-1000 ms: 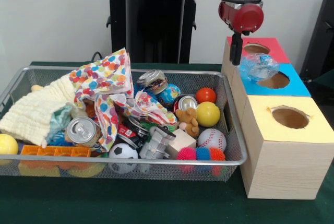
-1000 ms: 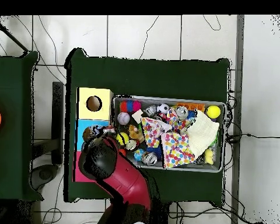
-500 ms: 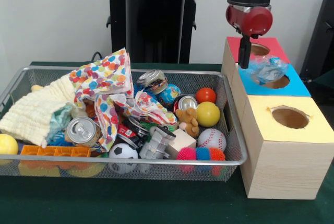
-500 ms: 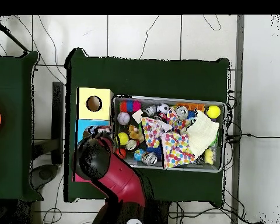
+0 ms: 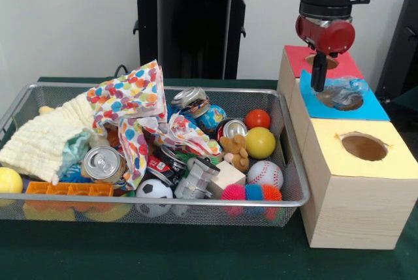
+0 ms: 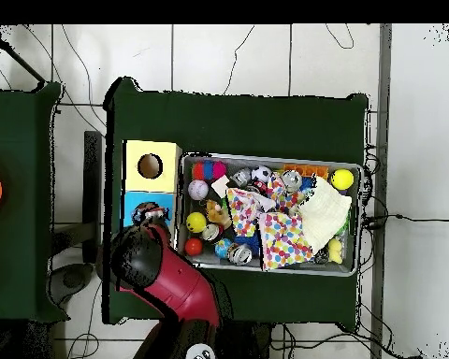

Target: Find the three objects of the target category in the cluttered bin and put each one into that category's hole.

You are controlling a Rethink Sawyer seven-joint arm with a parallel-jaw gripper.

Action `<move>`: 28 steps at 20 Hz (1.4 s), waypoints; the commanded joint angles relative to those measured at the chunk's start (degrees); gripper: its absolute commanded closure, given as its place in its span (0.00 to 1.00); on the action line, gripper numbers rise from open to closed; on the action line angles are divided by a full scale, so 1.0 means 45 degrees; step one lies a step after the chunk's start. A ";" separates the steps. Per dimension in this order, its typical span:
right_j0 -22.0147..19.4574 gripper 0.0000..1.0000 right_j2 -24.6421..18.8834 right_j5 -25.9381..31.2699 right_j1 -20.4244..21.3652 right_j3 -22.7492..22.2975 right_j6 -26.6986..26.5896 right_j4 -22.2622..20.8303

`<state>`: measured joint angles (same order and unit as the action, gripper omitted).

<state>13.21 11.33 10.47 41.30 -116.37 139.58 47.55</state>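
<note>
Over the blue box (image 5: 372,107), at three o'clock of the wire bin (image 5: 295,182), my pincer (image 5: 319,77) is drifting further from it; the crumpled plastic bottle (image 5: 344,91) is now lying on the blue hole; my grip I cannot tell.

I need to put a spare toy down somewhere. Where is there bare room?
Bare green table runs in front of the wire bin, and the yellow box top beside its hole is free. The bin is packed, and a crumpled bottle fills the blue box's hole.

Bright even indoor light, soft shadows, mild glare on can tops, slightly soft focus
</note>
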 commanded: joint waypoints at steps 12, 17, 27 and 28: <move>-0.0172 0.00 -0.0560 0.0472 -0.0683 -0.0263 0.2643 0.0166; 0.0475 0.00 0.0557 0.0825 -0.0956 0.0192 0.2712 -0.0165; 0.1901 0.00 0.2996 0.3617 -0.0381 0.1347 0.3778 -0.0776; 0.2018 0.00 0.3265 0.4086 -0.0265 0.1525 0.3899 -0.0926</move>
<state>21.07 20.63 15.17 38.93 -114.91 139.58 46.76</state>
